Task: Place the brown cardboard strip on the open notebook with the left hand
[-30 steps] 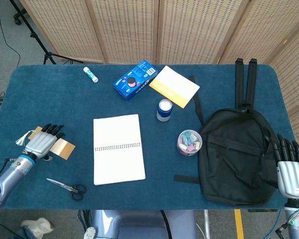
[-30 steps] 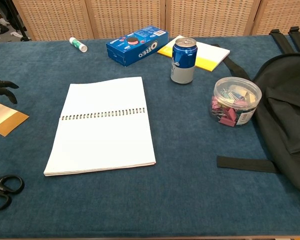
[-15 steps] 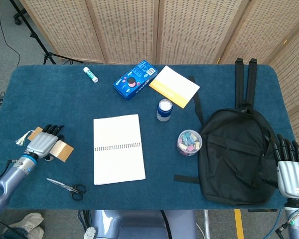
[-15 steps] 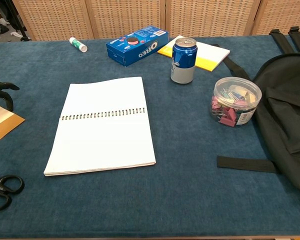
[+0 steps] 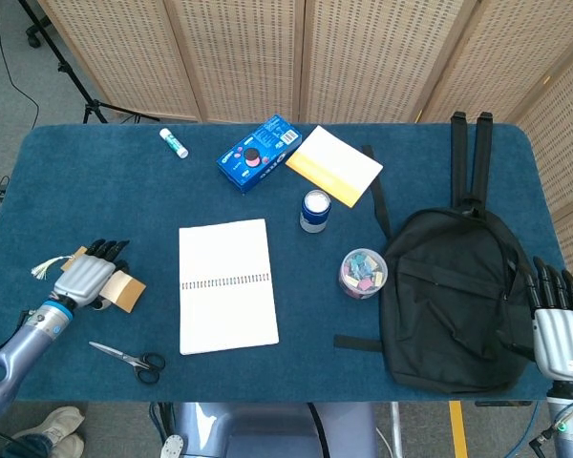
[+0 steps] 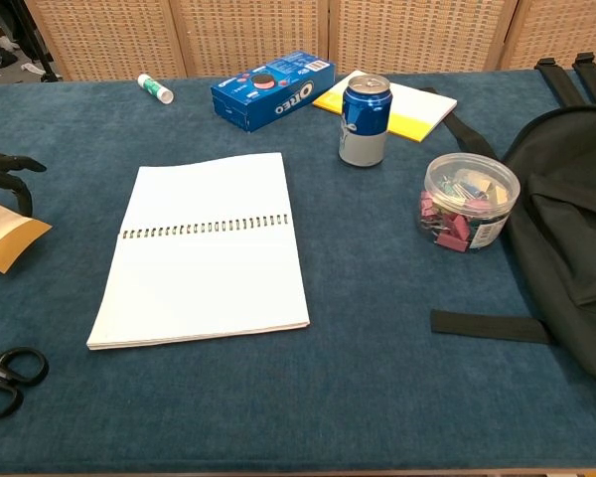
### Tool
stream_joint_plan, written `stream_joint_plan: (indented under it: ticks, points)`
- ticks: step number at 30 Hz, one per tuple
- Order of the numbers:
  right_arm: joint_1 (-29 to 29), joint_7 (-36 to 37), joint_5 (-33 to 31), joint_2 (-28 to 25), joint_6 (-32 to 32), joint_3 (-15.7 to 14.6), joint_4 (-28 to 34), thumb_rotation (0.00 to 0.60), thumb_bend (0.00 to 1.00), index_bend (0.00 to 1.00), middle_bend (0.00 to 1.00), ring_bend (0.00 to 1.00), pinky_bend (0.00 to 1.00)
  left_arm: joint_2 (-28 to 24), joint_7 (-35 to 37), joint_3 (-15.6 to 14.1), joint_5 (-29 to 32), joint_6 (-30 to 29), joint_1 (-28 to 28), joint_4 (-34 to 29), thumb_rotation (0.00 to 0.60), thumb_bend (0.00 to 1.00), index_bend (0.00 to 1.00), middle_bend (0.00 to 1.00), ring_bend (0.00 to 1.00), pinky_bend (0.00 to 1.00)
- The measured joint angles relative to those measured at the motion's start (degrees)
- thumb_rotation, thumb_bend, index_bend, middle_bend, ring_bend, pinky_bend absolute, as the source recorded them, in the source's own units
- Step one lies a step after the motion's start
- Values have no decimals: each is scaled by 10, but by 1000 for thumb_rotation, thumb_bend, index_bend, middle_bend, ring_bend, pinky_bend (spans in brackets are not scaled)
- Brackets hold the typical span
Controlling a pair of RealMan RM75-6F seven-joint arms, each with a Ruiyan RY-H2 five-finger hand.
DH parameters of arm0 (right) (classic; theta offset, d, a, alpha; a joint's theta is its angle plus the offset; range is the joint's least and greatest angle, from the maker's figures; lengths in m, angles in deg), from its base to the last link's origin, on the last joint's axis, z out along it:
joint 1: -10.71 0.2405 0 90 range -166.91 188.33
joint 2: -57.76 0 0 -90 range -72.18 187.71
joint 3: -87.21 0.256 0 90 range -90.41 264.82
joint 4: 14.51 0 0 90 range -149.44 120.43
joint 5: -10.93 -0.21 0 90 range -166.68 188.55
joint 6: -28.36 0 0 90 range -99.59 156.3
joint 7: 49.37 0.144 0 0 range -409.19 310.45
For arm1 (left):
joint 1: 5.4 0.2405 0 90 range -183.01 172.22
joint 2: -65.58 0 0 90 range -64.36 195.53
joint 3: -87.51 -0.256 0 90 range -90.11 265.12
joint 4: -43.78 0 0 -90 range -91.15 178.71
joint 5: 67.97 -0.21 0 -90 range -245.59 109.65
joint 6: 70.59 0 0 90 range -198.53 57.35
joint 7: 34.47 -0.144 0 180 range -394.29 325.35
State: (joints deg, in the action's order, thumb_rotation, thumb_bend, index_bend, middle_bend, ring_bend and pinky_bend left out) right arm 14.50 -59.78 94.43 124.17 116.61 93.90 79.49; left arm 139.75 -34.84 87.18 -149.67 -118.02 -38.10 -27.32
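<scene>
The brown cardboard strip [image 5: 129, 289] lies at the table's left side, its right end curling slightly up off the cloth in the chest view [image 6: 12, 237]. My left hand [image 5: 84, 276] covers most of it and grips it, dark fingers [image 6: 4, 169] curled over its far edge. A pale tassel [image 5: 44, 268] sticks out to the hand's left. The open spiral notebook [image 5: 226, 284] [image 6: 207, 248] lies flat to the strip's right, with blue cloth between them. My right hand [image 5: 560, 329] hovers open over the table's right front, beside the backpack.
Scissors [image 5: 126, 359] [image 6: 2, 378] lie in front of the strip. Behind the notebook stand a blue can [image 5: 315, 210], an Oreo box [image 5: 258, 153], a yellow pad [image 5: 334, 165] and a glue stick [image 5: 173, 142]. A tub of clips [image 5: 364, 272] and a black backpack [image 5: 449, 296] fill the right.
The left hand has closed down on the strip and shifted it slightly; its right end now curls up off the cloth. The right hand has not moved.
</scene>
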Motion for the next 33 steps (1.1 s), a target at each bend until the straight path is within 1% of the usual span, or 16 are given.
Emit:
stream_joint_plan:
  ticks: [3, 6, 9, 12, 13, 16, 20, 23, 28, 31, 33]
  points:
    - [0, 3, 1, -1, 1, 0, 1, 600, 0, 0, 0, 0, 0, -11, -5, 5, 6, -8, 1, -30, 600, 193, 598, 0, 0, 0]
    - [0, 5, 2, -3, 0, -1, 3, 600, 0, 0, 0, 0, 0, -23, -12, 14, 20, -17, 3, -75, 600, 191, 600, 0, 0, 0]
    - [0, 8, 4, -4, 0, -2, 4, 600, 0, 0, 0, 0, 0, -34, -36, 28, 51, -22, 2, -135, 600, 190, 601, 0, 0, 0]
    - [-1, 13, 6, -7, 1, -2, 6, 600, 0, 0, 0, 0, 0, -42, -84, 44, 105, -25, -5, -202, 600, 190, 611, 0, 0, 0]
    - [-2, 14, 6, -8, 2, -2, 6, 600, 0, 0, 0, 0, 0, -44, -108, 51, 131, -27, -9, -228, 600, 190, 613, 0, 0, 0]
    - [-2, 19, 7, -11, 4, -1, 7, 600, 0, 0, 0, 0, 0, -43, -169, 65, 204, -33, -24, -271, 600, 190, 614, 0, 0, 0]
    - [-3, 25, 7, -14, 4, -1, 9, 600, 0, 0, 0, 0, 0, -31, -246, 79, 308, -53, -50, -313, 600, 191, 616, 0, 0, 0]
    - [-3, 29, 9, -17, 2, -3, 10, 600, 0, 0, 0, 0, 0, -11, -307, 89, 396, -83, -77, -340, 600, 190, 618, 0, 0, 0]
    - [-3, 31, 11, -19, 1, -4, 12, 600, 0, 0, 0, 0, 0, 51, -412, 117, 551, -173, -140, -377, 600, 191, 627, 0, 0, 0]
    - [-3, 33, 13, -20, 1, -5, 13, 600, 0, 0, 0, 0, 0, 94, -457, 140, 633, -224, -179, -389, 600, 191, 629, 0, 0, 0]
    - [-3, 36, 12, -21, 1, -5, 13, 600, 0, 0, 0, 0, 0, 122, -483, 154, 673, -254, -204, -393, 600, 190, 630, 0, 0, 0]
